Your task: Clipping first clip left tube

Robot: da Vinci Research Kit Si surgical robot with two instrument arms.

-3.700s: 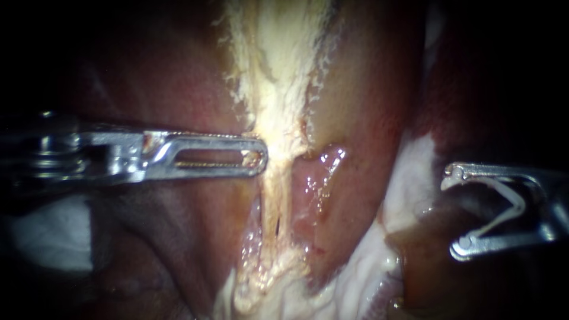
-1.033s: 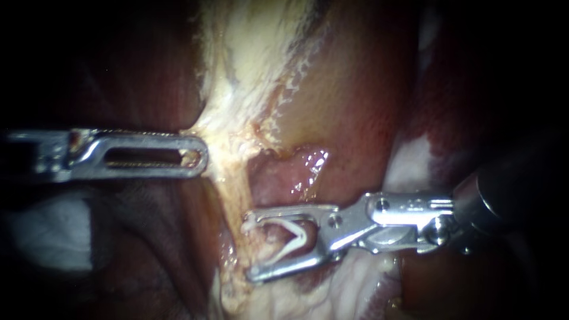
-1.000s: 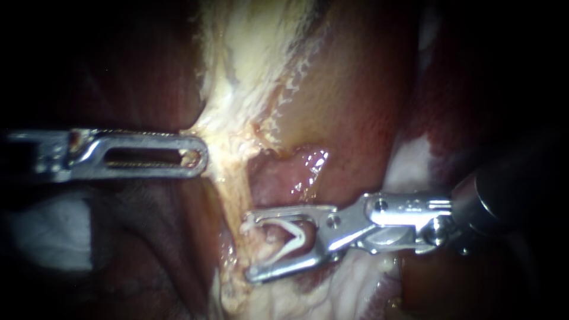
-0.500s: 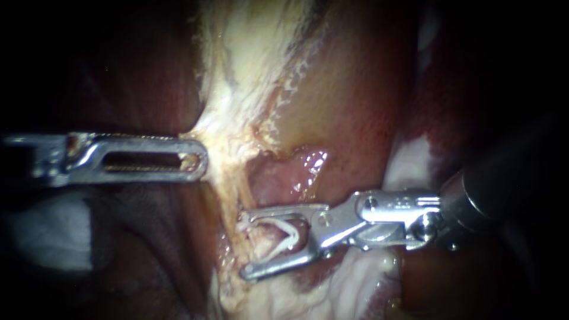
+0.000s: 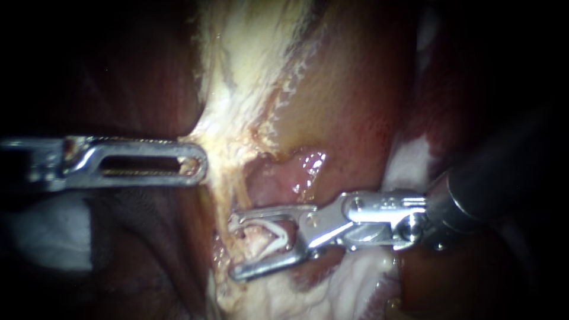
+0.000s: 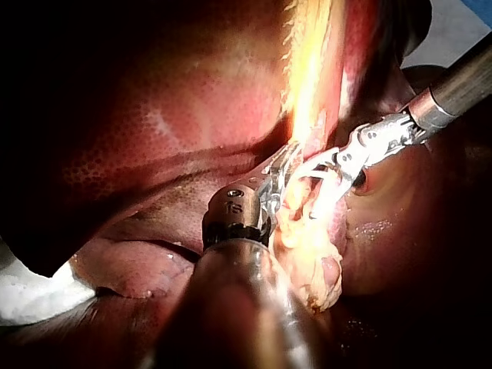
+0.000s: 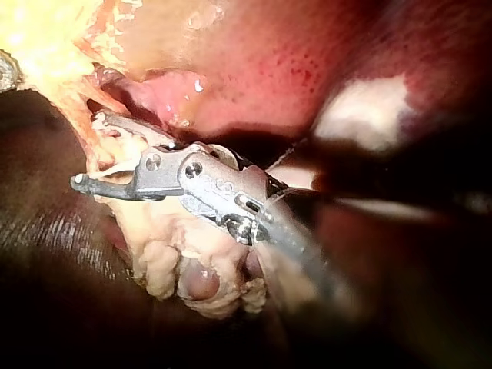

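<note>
**Place:** a surgical practice bench. Evidence, as seen from my own arms:

1. Liver (image 6: pixel 154 115): dark red and finely mottled, lying in the open under close light, with darkness all round it.
2. White cloth (image 6: pixel 31 288): tucked under the liver's edge, off to one side of my left instrument's shaft.
3. Pale blue-grey surface (image 6: pixel 461 19): beyond the tissue, past my right instrument's shaft.
4. My left instrument (image 5: pixel 201 163): slim metal shaft, slotted jaws closed on pale tissue (image 5: pixel 237 89).
5. My right instrument (image 5: pixel 235 245): jointed metal wrist, jaws carrying a white clip (image 5: pixel 283 236).
</note>
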